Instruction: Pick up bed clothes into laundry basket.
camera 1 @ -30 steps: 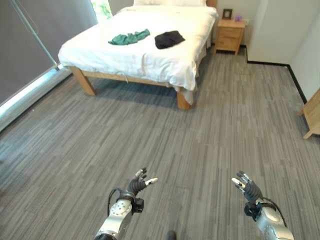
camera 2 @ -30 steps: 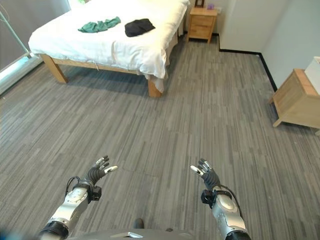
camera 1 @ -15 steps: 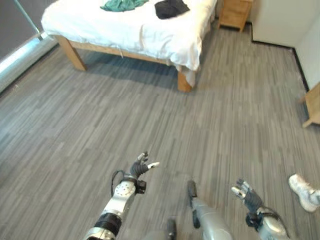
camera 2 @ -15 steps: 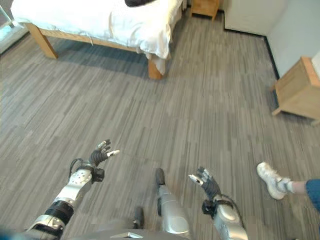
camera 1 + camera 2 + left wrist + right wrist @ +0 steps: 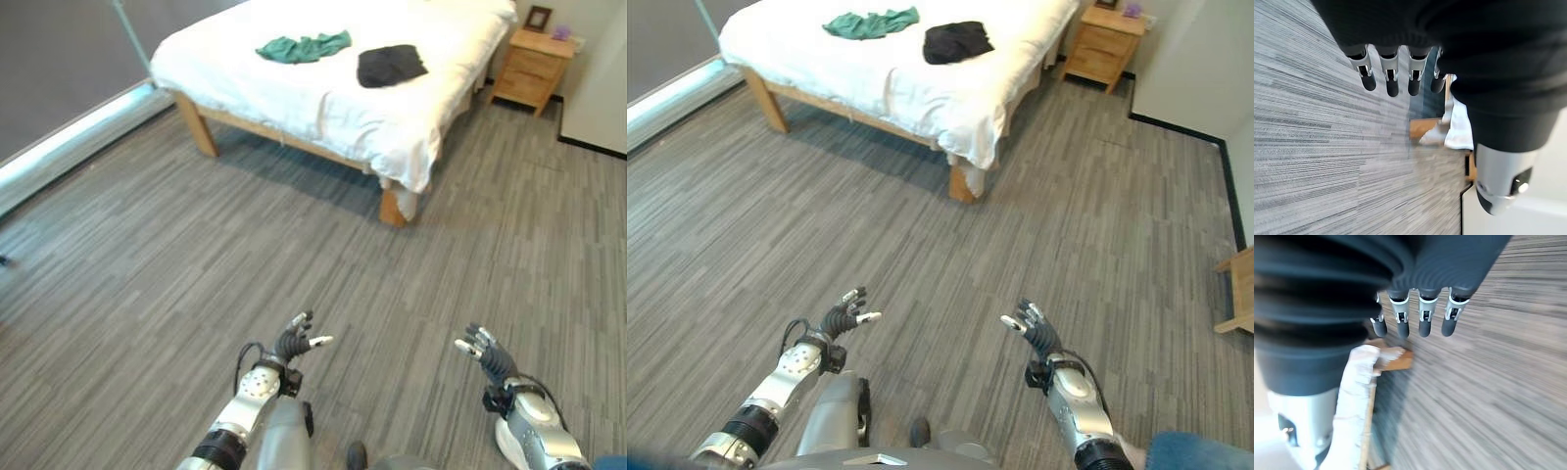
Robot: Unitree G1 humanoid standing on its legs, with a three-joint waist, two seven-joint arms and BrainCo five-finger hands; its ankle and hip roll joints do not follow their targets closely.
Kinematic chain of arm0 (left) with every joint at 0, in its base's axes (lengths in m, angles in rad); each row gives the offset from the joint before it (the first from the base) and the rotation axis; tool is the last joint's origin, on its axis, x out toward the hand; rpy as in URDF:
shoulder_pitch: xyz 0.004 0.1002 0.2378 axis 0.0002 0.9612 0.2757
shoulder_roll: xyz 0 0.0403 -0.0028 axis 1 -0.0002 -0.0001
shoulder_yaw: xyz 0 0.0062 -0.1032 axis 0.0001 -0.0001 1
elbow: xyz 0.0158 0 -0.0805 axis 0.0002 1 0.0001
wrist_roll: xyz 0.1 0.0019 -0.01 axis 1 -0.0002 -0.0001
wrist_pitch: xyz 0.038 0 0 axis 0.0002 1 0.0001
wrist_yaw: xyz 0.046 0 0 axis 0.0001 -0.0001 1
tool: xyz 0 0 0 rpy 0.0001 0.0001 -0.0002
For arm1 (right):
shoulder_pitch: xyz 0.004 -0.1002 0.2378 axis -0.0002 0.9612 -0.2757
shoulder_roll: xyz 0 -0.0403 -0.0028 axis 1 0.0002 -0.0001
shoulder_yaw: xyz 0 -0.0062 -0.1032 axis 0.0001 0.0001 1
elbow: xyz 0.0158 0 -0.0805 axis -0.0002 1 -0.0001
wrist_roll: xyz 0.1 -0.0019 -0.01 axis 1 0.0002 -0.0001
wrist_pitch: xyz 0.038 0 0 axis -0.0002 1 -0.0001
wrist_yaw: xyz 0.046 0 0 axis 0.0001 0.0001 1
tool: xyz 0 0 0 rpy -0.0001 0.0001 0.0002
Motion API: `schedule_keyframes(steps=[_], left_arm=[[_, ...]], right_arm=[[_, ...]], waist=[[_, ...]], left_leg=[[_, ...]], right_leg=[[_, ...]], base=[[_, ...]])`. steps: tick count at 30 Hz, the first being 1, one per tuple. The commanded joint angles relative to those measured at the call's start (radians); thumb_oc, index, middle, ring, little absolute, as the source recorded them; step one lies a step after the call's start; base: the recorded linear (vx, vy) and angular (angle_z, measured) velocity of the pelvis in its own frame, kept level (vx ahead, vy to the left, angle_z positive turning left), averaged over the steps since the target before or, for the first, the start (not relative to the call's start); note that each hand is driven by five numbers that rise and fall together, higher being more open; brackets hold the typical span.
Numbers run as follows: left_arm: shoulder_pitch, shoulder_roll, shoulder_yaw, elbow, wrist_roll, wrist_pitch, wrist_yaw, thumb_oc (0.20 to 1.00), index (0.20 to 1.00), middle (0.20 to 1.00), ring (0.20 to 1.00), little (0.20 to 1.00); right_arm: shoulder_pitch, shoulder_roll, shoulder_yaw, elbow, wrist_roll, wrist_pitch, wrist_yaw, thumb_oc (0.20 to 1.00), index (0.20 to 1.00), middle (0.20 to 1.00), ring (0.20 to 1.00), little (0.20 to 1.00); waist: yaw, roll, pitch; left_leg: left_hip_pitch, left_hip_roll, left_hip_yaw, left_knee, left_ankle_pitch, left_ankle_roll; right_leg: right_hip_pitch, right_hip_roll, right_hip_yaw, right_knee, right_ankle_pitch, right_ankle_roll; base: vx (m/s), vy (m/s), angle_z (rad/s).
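Silver fingers with dark tips stand straight and spread on the left hand (image 5: 294, 344), low centre of the frame, holding and touching nothing above the grey plank floor (image 5: 147, 264). Low right, the right hand (image 5: 1036, 328) is equally released and empty. At the upper part of the frame, a green garment (image 5: 303, 46) and a black garment (image 5: 391, 65) lie apart on the white bed (image 5: 323, 98). A wooden nightstand (image 5: 534, 67) stands at upper right.

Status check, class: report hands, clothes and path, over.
Left hand and right hand open, empty. Green crumpled garment and black folded garment on white-sheeted wooden bed. Grey plank floor between.
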Motion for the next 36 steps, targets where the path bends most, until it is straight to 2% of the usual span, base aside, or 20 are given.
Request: schedule_keyframes(steps=[1,2,5,7,8,10,11,13,14,15,16,20,22,23,25,29,31,34,35,36], left_arm=[[0.011,-0.005,-0.008,-0.097,-0.089,-0.044,-0.066,1.0,1.0,1.0,1.0,1.0],[0.038,-0.004,-0.01,-0.124,-0.129,-0.039,-0.093,1.0,1.0,1.0,1.0,1.0],[0.07,0.01,-0.005,-0.162,-0.156,-0.022,-0.111,1.0,1.0,1.0,1.0,1.0],[0.089,0.01,0.0,-0.183,-0.164,-0.027,-0.118,1.0,1.0,1.0,1.0,1.0],[0.095,0.014,-0.002,-0.196,-0.163,-0.028,-0.116,1.0,1.0,1.0,1.0,1.0],[0.079,0.016,-0.001,-0.185,-0.148,-0.033,-0.097,1.0,1.0,1.0,1.0,1.0],[0.078,0.016,-0.001,-0.184,-0.148,-0.033,-0.097,1.0,1.0,1.0,1.0,1.0],[0.06,0.026,-0.001,-0.192,-0.146,-0.031,-0.077,1.0,1.0,1.0,1.0,1.0],[0.067,0.032,0.016,-0.21,-0.171,-0.03,-0.067,1.0,1.0,1.0,1.0,1.0],[0.067,0.032,0.017,-0.21,-0.171,-0.029,-0.067,1.0,1.0,1.0,1.0,1.0],[0.061,0.047,0.03,-0.222,-0.158,-0.028,-0.068,1.0,1.0,1.0,1.0,1.0],[0.04,0.061,0.031,-0.218,-0.114,-0.031,-0.07,1.0,1.0,1.0,1.0,1.0],[0.025,0.058,0.037,-0.204,-0.091,-0.035,-0.068,1.0,1.0,1.0,1.0,1.0],[0.016,0.055,0.041,-0.199,-0.073,-0.039,-0.066,1.0,1.0,1.0,1.0,1.0],[0.018,0.05,0.049,-0.202,-0.067,-0.045,-0.068,1.0,1.0,1.0,1.0,1.0],[0.035,0.04,0.067,-0.216,-0.073,-0.046,-0.068,1.0,1.0,1.0,1.0,1.0],[0.028,0.033,0.045,-0.218,-0.091,-0.042,-0.076,1.0,1.0,1.0,1.0,1.0],[0.02,0.032,0.032,-0.221,-0.099,-0.042,-0.089,1.0,1.0,1.0,1.0,1.0],[-0.039,0.023,-0.011,-0.223,-0.133,-0.032,-0.101,1.0,1.0,1.0,1.0,1.0],[-0.052,0.027,-0.021,-0.229,-0.145,-0.033,-0.105,1.0,1.0,1.0,1.0,1.0]], right_arm=[[0.036,-0.054,-0.021,-0.08,-0.026,-0.045,0.007,1.0,1.0,1.0,1.0,1.0],[0.035,-0.049,-0.026,-0.072,-0.032,-0.044,0.006,1.0,1.0,1.0,1.0,1.0],[0.036,-0.037,-0.032,-0.084,-0.028,-0.031,0.021,1.0,1.0,1.0,1.0,1.0],[0.047,-0.009,-0.034,-0.099,-0.003,-0.027,0.036,1.0,1.0,1.0,1.0,1.0],[0.048,0.011,-0.024,-0.085,-0.003,-0.022,0.041,1.0,1.0,1.0,1.0,1.0],[0.016,0.034,0.012,-0.064,-0.004,-0.02,0.032,1.0,1.0,1.0,1.0,1.0],[0.015,0.034,0.012,-0.064,-0.004,-0.02,0.032,1.0,1.0,1.0,1.0,1.0],[-0.005,0.059,0.037,-0.086,0.017,-0.015,0.026,1.0,1.0,1.0,1.0,1.0],[0.003,0.062,0.044,-0.131,-0.008,-0.015,0.031,1.0,1.0,1.0,1.0,1.0],[0.003,0.061,0.044,-0.131,-0.009,-0.014,0.031,1.0,1.0,1.0,1.0,1.0],[0.015,0.047,0.039,-0.153,-0.066,-0.017,0.034,1.0,1.0,1.0,1.0,1.0],[0.043,0.039,0.007,-0.15,-0.084,-0.016,0.034,1.0,1.0,1.0,1.0,1.0],[0.071,0.041,-0.022,-0.138,-0.071,-0.014,0.032,1.0,1.0,1.0,1.0,1.0],[0.092,0.048,-0.037,-0.125,-0.057,-0.013,0.036,1.0,1.0,1.0,1.0,1.0],[0.107,0.05,-0.046,-0.121,-0.056,-0.012,0.045,1.0,1.0,1.0,1.0,1.0],[0.1,0.039,-0.045,-0.12,-0.084,-0.011,0.046,1.0,1.0,1.0,1.0,1.0],[0.091,0.026,-0.034,-0.135,-0.087,-0.011,0.048,1.0,1.0,1.0,1.0,1.0],[0.075,0.014,-0.025,-0.129,-0.083,-0.014,0.049,1.0,1.0,1.0,1.0,1.0],[0.06,-0.021,-0.031,-0.172,-0.023,-0.02,0.043,1.0,1.0,1.0,1.0,1.0],[0.061,-0.029,-0.035,-0.182,0.0,-0.024,0.046,1.0,1.0,1.0,1.0,1.0]], waist=[[0.056,0.054,0.0],[0.07,0.061,-0.011],[0.076,0.062,-0.025],[0.077,0.058,-0.048],[0.093,0.038,-0.073],[0.102,0.011,-0.074],[0.105,0.013,-0.076],[0.103,0.027,-0.055],[0.071,0.052,-0.032],[0.071,0.054,-0.034],[0.043,0.076,-0.029],[-0.009,0.076,-0.018],[-0.042,0.061,-0.019],[-0.062,0.045,-0.026],[-0.076,0.037,-0.029],[-0.084,0.033,-0.041],[-0.094,0.032,-0.049],[-0.102,0.04,-0.049],[-0.109,0.028,-0.015],[-0.104,0.004,-0.001]], left_leg=[[0.147,-0.044,-0.076,-0.316,0.23,-0.036],[0.14,-0.055,-0.102,-0.4,0.256,-0.047],[0.164,-0.042,-0.077,-0.396,0.291,-0.063],[0.164,-0.032,-0.029,-0.341,0.273,-0.049],[0.157,-0.048,-0.027,-0.281,0.221,-0.018],[0.187,-0.071,0.014,-0.254,0.161,0.02],[0.185,-0.067,0.016,-0.255,0.163,0.02],[0.267,-0.067,0.038,-0.307,0.148,0.045],[0.379,-0.058,0.034,-0.365,0.122,0.061],[0.378,-0.055,0.034,-0.366,0.124,0.06],[0.448,-0.046,0.031,-0.398,0.103,0.064],[0.523,-0.054,-0.007,-0.421,0.071,0.055],[0.578,-0.067,-0.036,-0.434,0.03,0.043],[0.613,-0.072,-0.065,-0.441,0.006,0.033],[0.648,-0.07,-0.092,-0.443,-0.019,0.026],[0.712,-0.053,-0.129,-0.443,-0.051,0.012],[0.75,-0.008,-0.175,-0.432,-0.064,-0.009],[0.746,0.022,-0.181,-0.388,-0.045,-0.027],[0.558,0.066,-0.135,-0.002,0.114,-0.076],[0.492,0.054,-0.128,0.101,0.143,-0.06]], right_leg=[[-0.013,-0.064,0.06,-0.038,0.077,0.095],[0.029,-0.066,0.079,-0.047,0.055,0.101],[0.096,-0.087,0.105,-0.058,0.033,0.113],[0.137,-0.116,0.113,-0.071,0.004,0.127],[0.142,-0.172,0.115,-0.05,0.003,0.153],[0.071,-0.247,0.101,0.13,0.149,0.208],[0.067,-0.244,0.105,0.13,0.152,0.207],[-0.031,-0.227,0.122,0.385,0.277,0.206],[-0.151,-0.22,0.069,0.526,0.286,0.194],[-0.154,-0.217,0.069,0.524,0.289,0.193],[-0.251,-0.231,0.013,0.519,0.261,0.176],[-0.322,-0.224,0.008,0.428,0.218,0.177],[-0.334,-0.196,0.045,0.254,0.217,0.192],[-0.346,-0.175,0.098,0.091,0.233,0.213],[-0.356,-0.157,0.129,-0.038,0.276,0.238],[-0.393,-0.131,0.091,-0.074,0.311,0.252],[-0.386,-0.143,0.103,0.012,0.306,0.229],[-0.398,-0.132,0.101,0.047,0.294,0.216],[-0.348,-0.16,0.061,0.097,0.245,0.158],[-0.328,-0.171,0.056,0.088,0.24,0.135]], base=[[0.67,0.053,-0.15],[0.69,0.051,-0.24],[0.47,0.051,-0.8],[0.61,0.157,-0.71],[0.66,0.234,-0.5],[0.44,0.186,-0.35],[0.23,0.12,-0.47],[0.39,0.202,-1.05],[0.43,0.222,-0.76],[0.59,0.257,0.14],[0.44,0.118,0.52],[0.42,0.002,0.44],[0.51,-0.133,0.93],[0.67,-0.207,0.86],[0.56,-0.173,0.58],[0.34,-0.153,0.41],[0.47,-0.363,0.28],[0.19,-0.232,0.61],[0.18,-0.405,0.57],[0.25,-0.534,0.53]])
